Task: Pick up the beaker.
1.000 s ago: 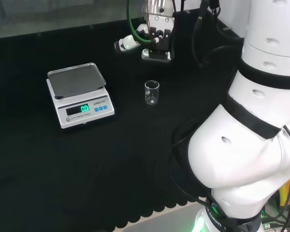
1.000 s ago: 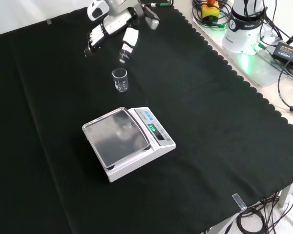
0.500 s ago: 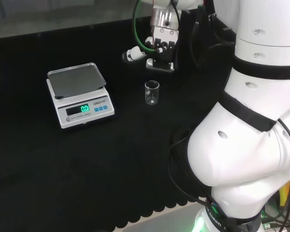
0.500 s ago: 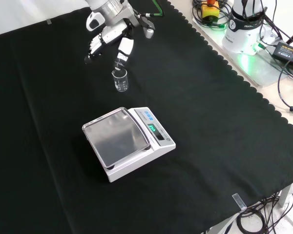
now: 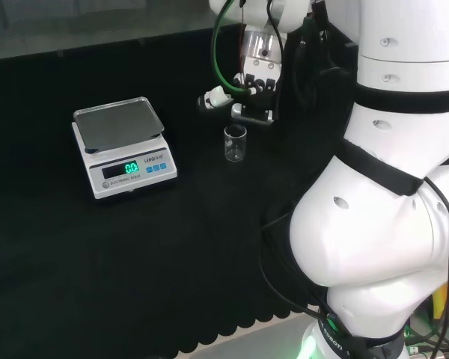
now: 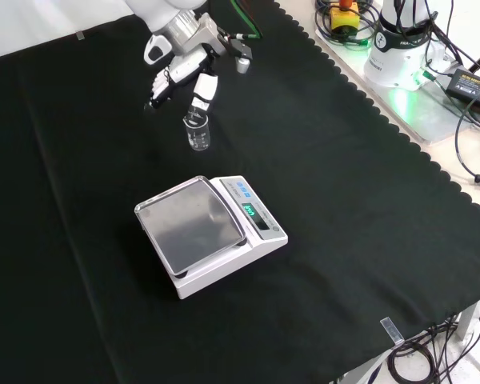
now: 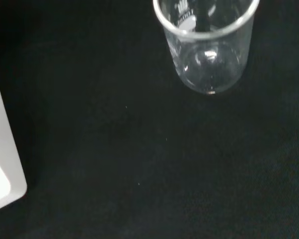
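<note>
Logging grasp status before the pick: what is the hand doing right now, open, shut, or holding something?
Hand: open, fingers fairly straight, holding nothing, just above the upright beaker on the cloth.

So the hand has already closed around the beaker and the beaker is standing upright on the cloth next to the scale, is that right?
Not quite. The hand has not closed around the beaker: in the front view its fingers are straight, hanging just above and behind the rim, and hold nothing. The rest stands: the beaker is upright on the black cloth, near the scale.
</note>
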Controlling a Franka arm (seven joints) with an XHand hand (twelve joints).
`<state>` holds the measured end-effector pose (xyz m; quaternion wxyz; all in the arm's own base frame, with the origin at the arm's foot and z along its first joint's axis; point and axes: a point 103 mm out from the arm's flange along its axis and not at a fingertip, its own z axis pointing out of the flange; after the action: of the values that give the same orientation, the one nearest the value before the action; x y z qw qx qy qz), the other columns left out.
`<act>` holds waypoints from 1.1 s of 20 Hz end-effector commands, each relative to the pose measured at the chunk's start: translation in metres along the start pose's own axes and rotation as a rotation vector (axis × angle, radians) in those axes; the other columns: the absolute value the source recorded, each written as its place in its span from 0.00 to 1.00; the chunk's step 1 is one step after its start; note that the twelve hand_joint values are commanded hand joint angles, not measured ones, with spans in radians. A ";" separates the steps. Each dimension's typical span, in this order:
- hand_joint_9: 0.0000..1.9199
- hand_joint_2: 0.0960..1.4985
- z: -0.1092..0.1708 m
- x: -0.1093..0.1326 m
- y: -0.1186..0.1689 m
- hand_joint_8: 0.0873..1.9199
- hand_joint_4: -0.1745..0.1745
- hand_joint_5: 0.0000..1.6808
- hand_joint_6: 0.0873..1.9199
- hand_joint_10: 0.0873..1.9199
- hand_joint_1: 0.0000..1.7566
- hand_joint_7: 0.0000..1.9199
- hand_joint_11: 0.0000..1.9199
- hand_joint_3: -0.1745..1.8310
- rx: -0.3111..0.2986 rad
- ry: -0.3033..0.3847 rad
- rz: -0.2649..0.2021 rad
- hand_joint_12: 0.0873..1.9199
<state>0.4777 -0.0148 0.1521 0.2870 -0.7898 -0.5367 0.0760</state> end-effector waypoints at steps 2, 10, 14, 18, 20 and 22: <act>0.00 0.59 0.018 0.002 0.005 0.37 0.37 0.13 0.00 0.40 0.16 0.02 0.00 0.08 0.034 0.008 0.012 0.78; 0.00 0.58 0.042 -0.004 0.005 0.37 0.36 0.13 0.00 0.40 0.16 0.02 0.00 0.07 0.079 0.007 0.048 0.78; 0.00 0.57 0.051 -0.011 0.007 0.37 0.36 0.13 0.00 0.39 0.17 0.01 0.00 0.07 0.098 0.000 0.075 0.78; 0.00 0.57 0.055 -0.016 0.007 0.37 0.35 0.13 0.00 0.39 0.21 0.01 0.00 0.07 0.099 -0.003 0.094 0.77; 0.00 0.57 0.055 -0.015 0.006 0.37 0.35 0.12 0.00 0.41 0.23 0.01 0.02 0.07 0.090 -0.015 0.096 0.77; 0.04 0.57 0.054 -0.014 0.006 0.38 0.35 0.12 0.00 0.43 0.26 0.02 0.09 0.07 0.076 -0.022 0.096 0.75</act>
<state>0.4534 -0.0091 0.1004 0.3181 -0.7990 -0.4964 0.1180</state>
